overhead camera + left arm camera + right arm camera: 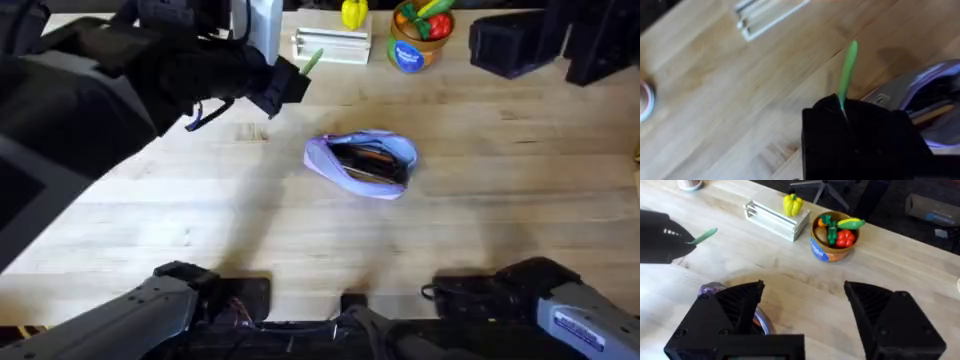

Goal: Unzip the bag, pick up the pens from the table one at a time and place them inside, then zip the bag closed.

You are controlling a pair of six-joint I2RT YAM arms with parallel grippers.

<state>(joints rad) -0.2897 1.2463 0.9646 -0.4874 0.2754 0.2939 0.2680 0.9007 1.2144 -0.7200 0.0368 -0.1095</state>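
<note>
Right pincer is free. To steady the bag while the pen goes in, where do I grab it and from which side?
Probably pinch the bag at its near lavender rim, coming down from above: it lies flat, gaping, with pens inside. Left pincer holds the green pen.

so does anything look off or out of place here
Nothing stands out. The lavender bag lies open on the table with pens inside, and the left gripper holds a green pen above the table. Nothing looks spilled or damaged.

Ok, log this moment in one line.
left gripper: shut on green pen, raised | bag: unzipped, pens inside | right gripper: open, empty
</note>
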